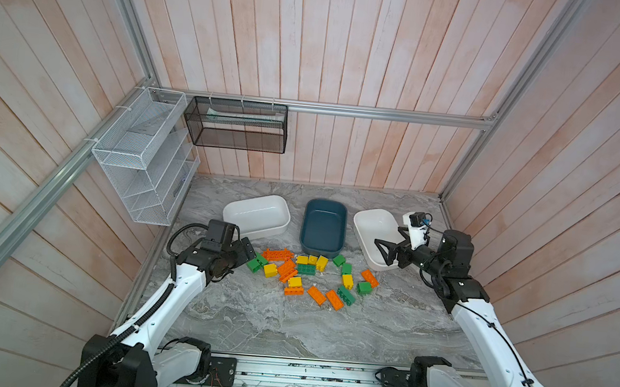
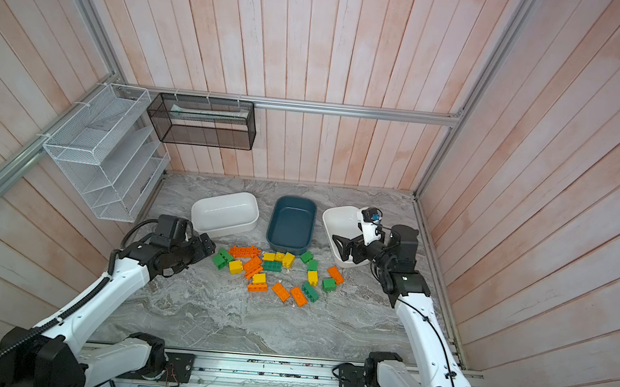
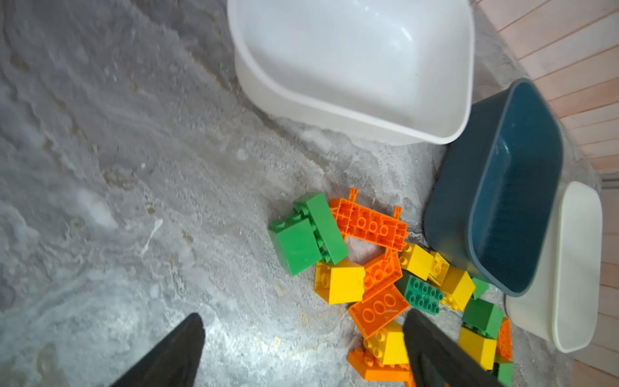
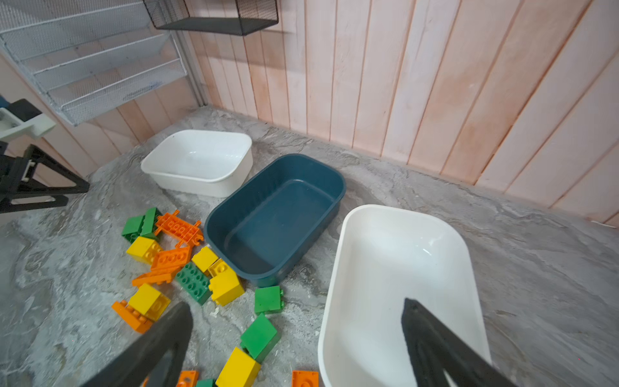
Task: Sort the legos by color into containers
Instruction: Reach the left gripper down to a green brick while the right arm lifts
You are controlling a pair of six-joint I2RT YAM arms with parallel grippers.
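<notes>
Both top views: legos (image 1: pixel 312 274) lie loose on the grey marbled table (image 1: pixel 268 326), centre of frame, just below a row of three tubs. Orange, yellow and green are mixed, and some bricks lean on or overlap others. Every visible brick sits on the table, outside the tubs.

The white tub (image 1: pixel 258 230) is left of centre, the teal tub (image 1: pixel 322 246) in the middle, the second white tub (image 1: pixel 370 219) to the right (each at its own angle).

The left gripper (image 1: pixel 250 250) sits low at the pile's left edge, just beside a green pair (image 3: pixel 308 234). Its wrist view shows the jaws wide apart with bare table and a few bricks between them.

The right gripper (image 1: pixel 381 252) hangs over the near end of the second white tub, jaws apart, holding nothing.
</notes>
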